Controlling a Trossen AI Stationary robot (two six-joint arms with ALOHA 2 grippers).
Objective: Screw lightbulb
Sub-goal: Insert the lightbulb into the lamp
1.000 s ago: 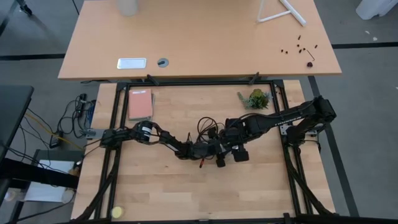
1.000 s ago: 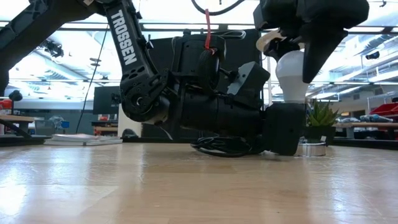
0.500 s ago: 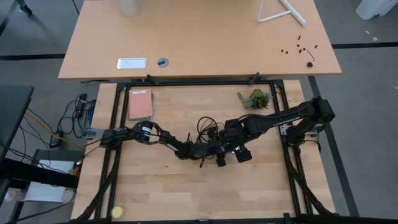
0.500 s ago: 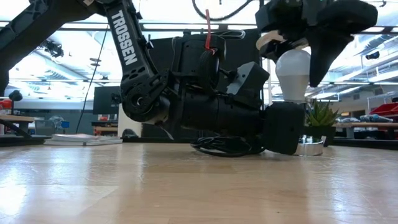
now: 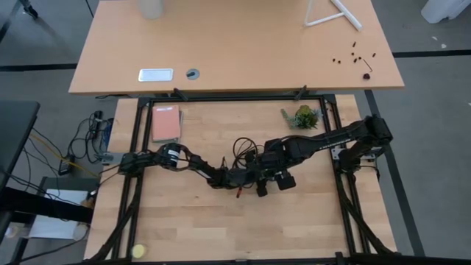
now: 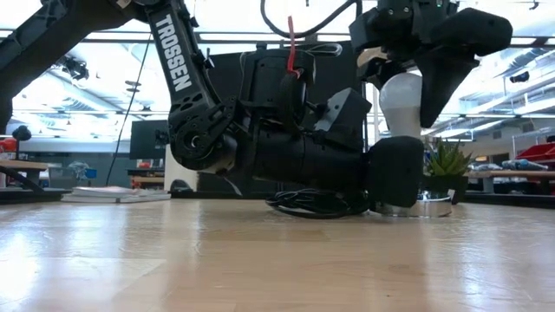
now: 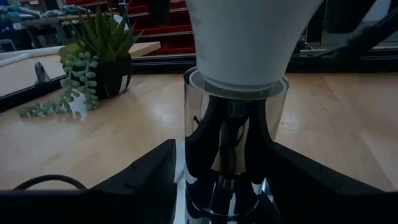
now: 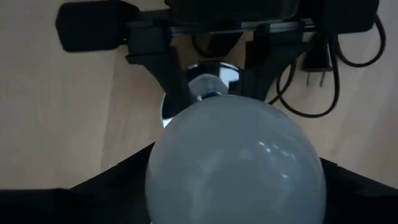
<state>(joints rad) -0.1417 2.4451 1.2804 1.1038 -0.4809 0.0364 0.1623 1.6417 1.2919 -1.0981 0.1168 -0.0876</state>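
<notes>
The bulb (image 8: pixel 235 163) is smooth white, glass or plastic, with a soft sheen and small highlights. The socket (image 7: pixel 235 149) beneath it is polished chrome-like metal, mirror-bright, reflecting the dark fingers (image 7: pixel 146 180) beside it. Those fingers and both arms look like matt black plastic. The table (image 5: pixel 191 221) is pale wood planks, smooth, lightly glossy. At two o'clock from the socket, a plant (image 5: pixel 304 116) looks like waxy plastic. The cord (image 8: pixel 317 93) is smooth black rubber.
</notes>
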